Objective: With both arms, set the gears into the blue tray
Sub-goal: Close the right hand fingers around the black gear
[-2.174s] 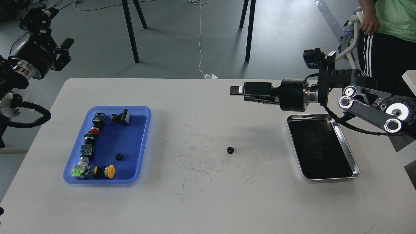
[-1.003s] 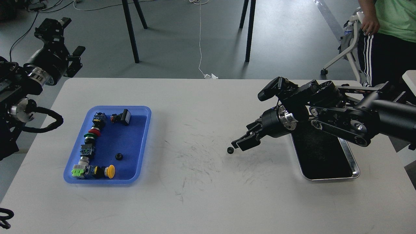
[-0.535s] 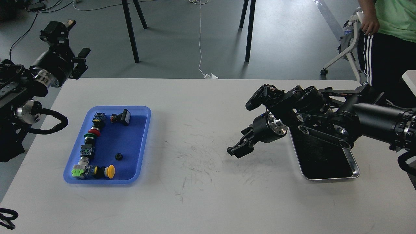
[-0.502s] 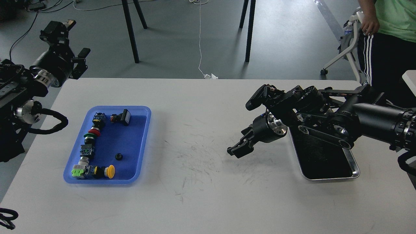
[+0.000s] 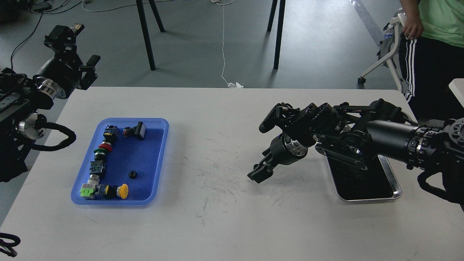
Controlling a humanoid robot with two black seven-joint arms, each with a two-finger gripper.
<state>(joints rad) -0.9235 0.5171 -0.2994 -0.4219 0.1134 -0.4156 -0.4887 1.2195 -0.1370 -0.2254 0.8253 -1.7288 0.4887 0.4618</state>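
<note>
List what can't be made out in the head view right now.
- Second gear: hidden, the right gripper sits over its spot on the table.
- Right gripper: dark, finger gap unreadable.
- Left gripper: small, dark, finger gap unreadable.
- Gear in the blue tray: too small for teeth.

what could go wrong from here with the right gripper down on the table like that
The right gripper sits low on the table and no loose gear shows; whether it holds one cannot be seen, so it may lift empty. If a gear is pinched, so tiny a piece could slip during the long carry to the blue tray. The tray's left side is crowded with switches; a drop there could bounce.
</note>
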